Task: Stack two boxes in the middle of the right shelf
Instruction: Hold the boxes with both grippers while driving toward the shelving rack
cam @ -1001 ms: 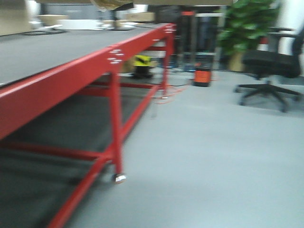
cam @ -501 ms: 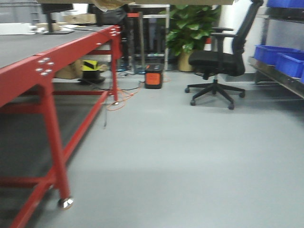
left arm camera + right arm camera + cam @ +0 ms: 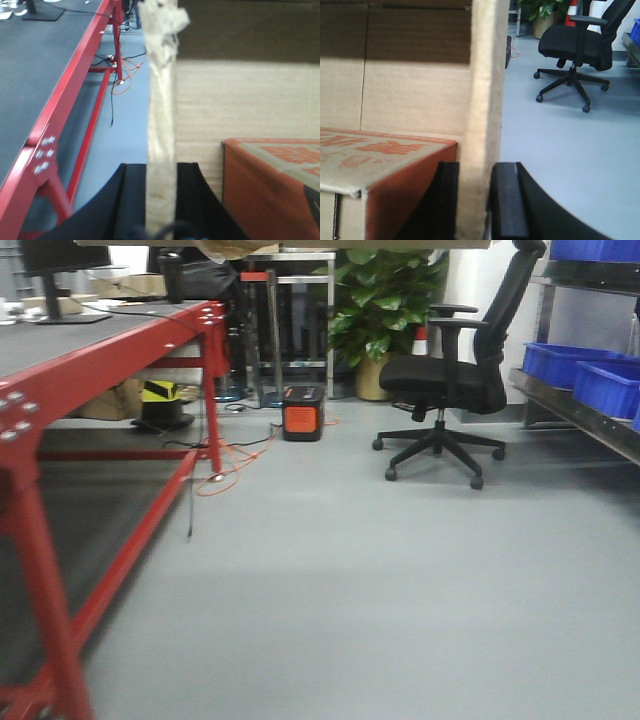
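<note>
Surveyed the room from the front view: found a grey floor (image 3: 350,590) and a red-framed table (image 3: 120,350) with a dark matte top along the left. Logged a black office chair (image 3: 445,380) at centre right, with a potted plant (image 3: 380,300) behind it and a small orange-and-black unit (image 3: 302,415) on the floor near the table's far leg. Noted orange cable (image 3: 225,475) looped on the floor by that leg. Recorded a metal shelf (image 3: 575,412) at the right edge carrying blue bins (image 3: 590,375).

Located the cardboard box (image 3: 420,244) only as a tan strip across the very top of the front view, well apart from the shelf.

Checked the left gripper (image 3: 161,172) in its wrist view: found both black fingers (image 3: 132,200) closed narrow on the box's upright wall edge, which is frayed at the top. Saw the box's plain tan inner face to the right of that edge, with an orange-printed carton (image 3: 270,185) against it.

Checked the right gripper (image 3: 476,170): found it likewise pinched tight on an upright wall edge of the box, with the carton to the left. Could not tell whether the carton rests on the box floor.
</note>
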